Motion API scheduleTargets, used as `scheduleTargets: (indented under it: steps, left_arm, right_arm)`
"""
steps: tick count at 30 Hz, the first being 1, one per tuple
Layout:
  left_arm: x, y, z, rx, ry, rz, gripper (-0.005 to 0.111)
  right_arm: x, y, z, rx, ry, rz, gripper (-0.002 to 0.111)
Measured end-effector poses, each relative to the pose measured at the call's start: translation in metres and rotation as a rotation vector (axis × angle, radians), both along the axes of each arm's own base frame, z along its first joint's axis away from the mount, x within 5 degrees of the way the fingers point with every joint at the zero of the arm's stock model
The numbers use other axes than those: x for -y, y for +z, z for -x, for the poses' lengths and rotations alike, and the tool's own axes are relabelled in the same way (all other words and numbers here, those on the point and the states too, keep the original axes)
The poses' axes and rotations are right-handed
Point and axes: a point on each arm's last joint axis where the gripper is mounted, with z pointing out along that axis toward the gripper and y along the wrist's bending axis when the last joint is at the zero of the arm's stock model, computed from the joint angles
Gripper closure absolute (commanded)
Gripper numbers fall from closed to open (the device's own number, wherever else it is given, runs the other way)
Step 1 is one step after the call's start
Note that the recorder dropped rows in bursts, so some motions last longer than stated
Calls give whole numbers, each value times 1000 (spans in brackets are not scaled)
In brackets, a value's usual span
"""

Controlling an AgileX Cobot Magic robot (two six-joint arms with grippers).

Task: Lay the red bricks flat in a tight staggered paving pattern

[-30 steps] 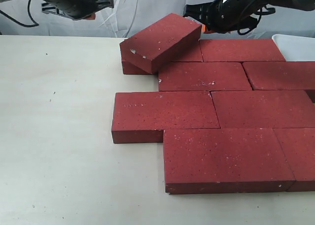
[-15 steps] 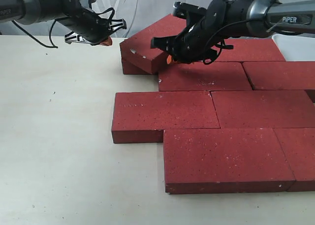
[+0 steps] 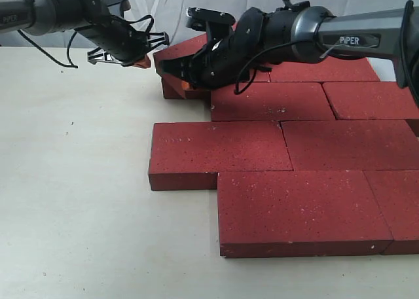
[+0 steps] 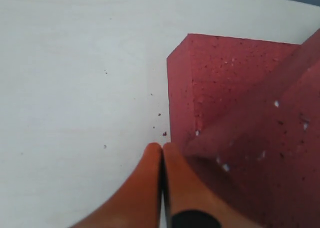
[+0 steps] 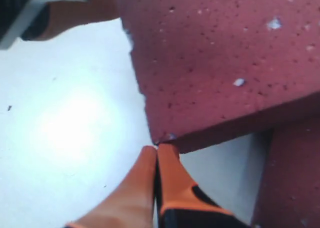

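Several dark-red bricks lie flat in staggered rows, among them a front brick (image 3: 301, 211) and a left one (image 3: 219, 152). One tilted brick (image 3: 171, 53) leans on a flat back-row brick (image 4: 220, 83) at the back left, mostly hidden by my right arm. My right gripper (image 3: 185, 84) is shut and empty, its tips (image 5: 157, 149) at the low corner of the tilted brick (image 5: 215, 63). My left gripper (image 3: 141, 61) is shut and empty too, and its fingertips (image 4: 161, 147) sit beside the left end of the tilted brick (image 4: 260, 153).
The pale table (image 3: 78, 181) stretches left and in front of the bricks. A white tray (image 3: 391, 75) shows partly at the back right behind my right arm. My left gripper (image 5: 75, 11) appears in the right wrist view, near the tilted brick.
Both arms came down from the back. The right gripper reached left across the tilted brick to its low corner. The left gripper moved right to the brick's left end.
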Motion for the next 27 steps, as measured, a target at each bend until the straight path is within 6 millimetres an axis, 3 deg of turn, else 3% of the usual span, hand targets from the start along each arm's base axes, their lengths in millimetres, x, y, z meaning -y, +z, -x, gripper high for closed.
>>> scheduleTargets:
  steps: [4,7,15,22,27]
  left_arm:
    - [-1,-3,3,-42,-14,-8,107]
    - [-4,9,5,-28,-31,-39,107]
    - [-10,68,12,95,-36,-51,107]
    - [-10,71,13,94,-40,-52,107]
    - [-10,72,13,93,-41,-52,107]
  right_arm:
    - [-5,10,2,-25,44,-3,109]
    - [3,20,2,-59,59,1,109]
    - [64,55,-18,-56,-40,-21,109]
    - [127,60,-55,96,-255,-44,109]
    - [138,44,-75,212,-368,-62,109]
